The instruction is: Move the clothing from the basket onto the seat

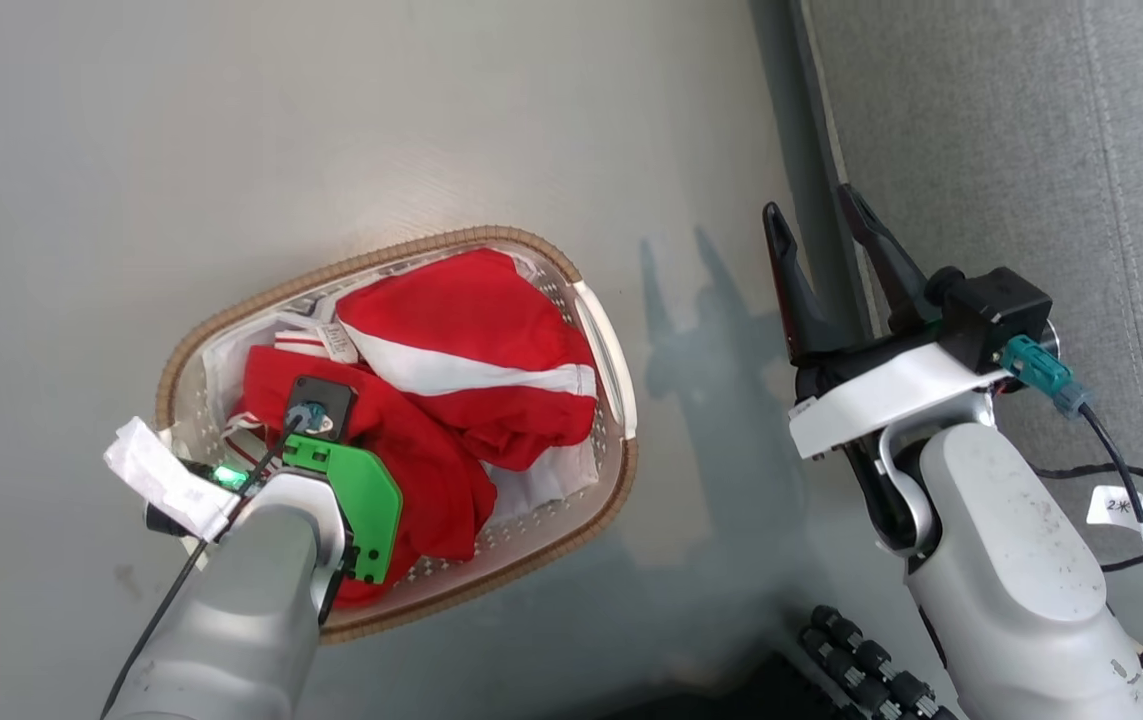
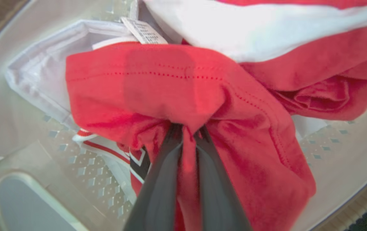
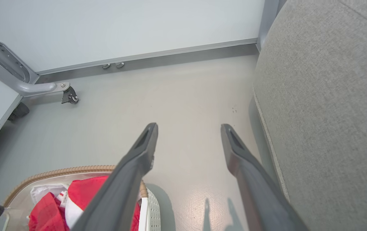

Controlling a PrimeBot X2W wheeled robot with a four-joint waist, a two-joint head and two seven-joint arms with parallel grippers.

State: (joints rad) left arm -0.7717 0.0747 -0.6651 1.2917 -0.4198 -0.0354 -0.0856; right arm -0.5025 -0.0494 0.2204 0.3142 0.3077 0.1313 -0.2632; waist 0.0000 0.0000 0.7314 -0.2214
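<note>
The white basket [image 1: 613, 370] with a brown rim stands on the floor, holding bright red clothing [image 1: 471, 345] with white stripes. My left arm reaches down into it, and in the left wrist view my left gripper [image 2: 188, 130] is shut on a bunched fold of the red clothing [image 2: 157, 86]; a dark-and-white patch [image 2: 140, 162] peeks out beside the fingers. The white liner [image 2: 45, 70] lies under the fabric. My right gripper [image 1: 816, 215] hangs open over the floor between the basket and the grey seat [image 1: 1031, 150], with nothing between its fingers [image 3: 144, 144].
A grey seat edge [image 3: 324, 96] runs along the right. A white wall with a metal skirting [image 3: 157, 57] stands beyond the floor. A grey frame leg with a castor [image 3: 69, 94] is at the far left. Dark ridged parts [image 1: 861, 660] of my base show at the bottom.
</note>
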